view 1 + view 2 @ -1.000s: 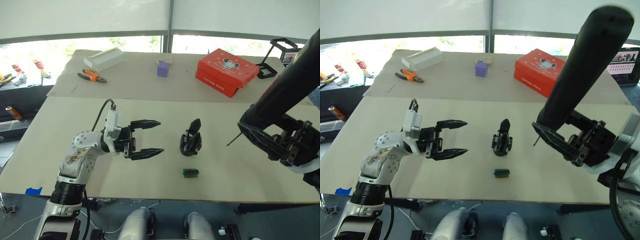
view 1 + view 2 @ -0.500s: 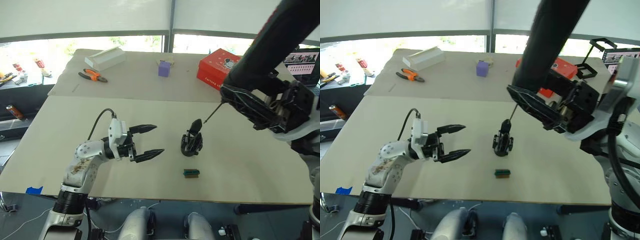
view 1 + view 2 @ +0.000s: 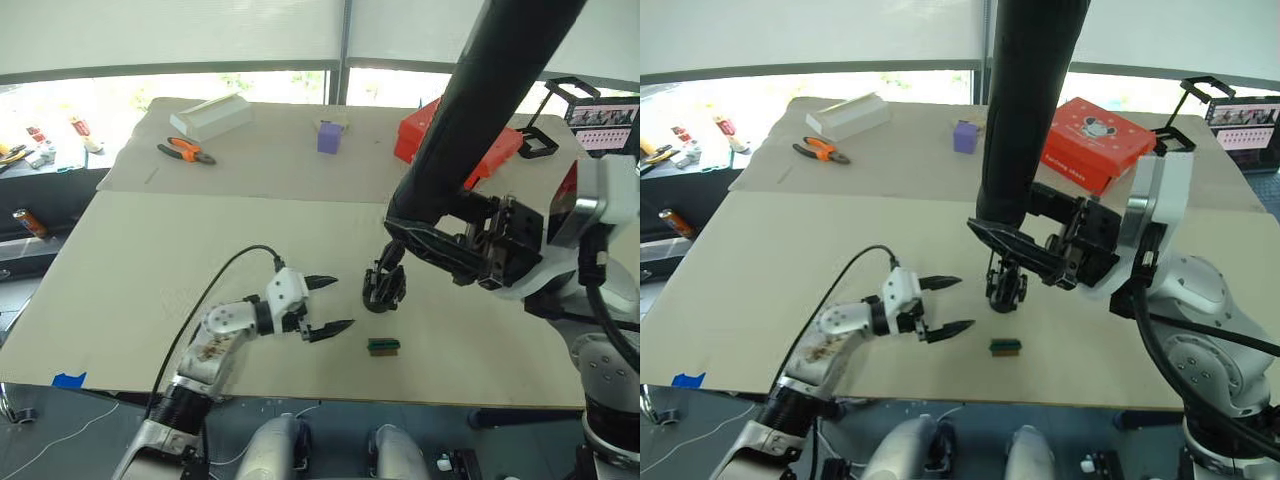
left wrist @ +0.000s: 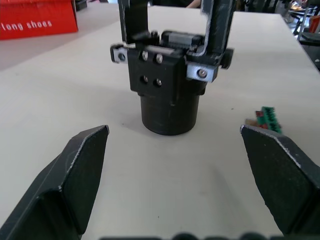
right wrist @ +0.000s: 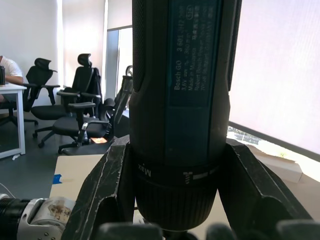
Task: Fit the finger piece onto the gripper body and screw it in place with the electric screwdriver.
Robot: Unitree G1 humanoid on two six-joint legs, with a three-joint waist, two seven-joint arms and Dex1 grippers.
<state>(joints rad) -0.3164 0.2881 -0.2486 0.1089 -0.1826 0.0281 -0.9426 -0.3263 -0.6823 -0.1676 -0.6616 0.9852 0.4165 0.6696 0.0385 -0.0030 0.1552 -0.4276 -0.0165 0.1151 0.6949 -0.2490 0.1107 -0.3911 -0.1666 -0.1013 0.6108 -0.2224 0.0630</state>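
Observation:
The gripper body is a chunky black block on a round base, standing mid-table with two fingers up. My left gripper is open just left of it, low over the table; in the left wrist view the gripper body stands a little beyond my spread fingers. My right gripper is shut on the electric screwdriver, a thick black cylinder held nearly upright with its lower end right above the body. Its bit shows below my fingers. The finger piece stands on the body.
A small green-brown block lies just in front of the body. On the far table sit orange pliers, a white box, a purple box and a red box.
My right arm swung the screwdriver from the right side in over the gripper body. My left gripper moved right, close to the body, and stayed open.

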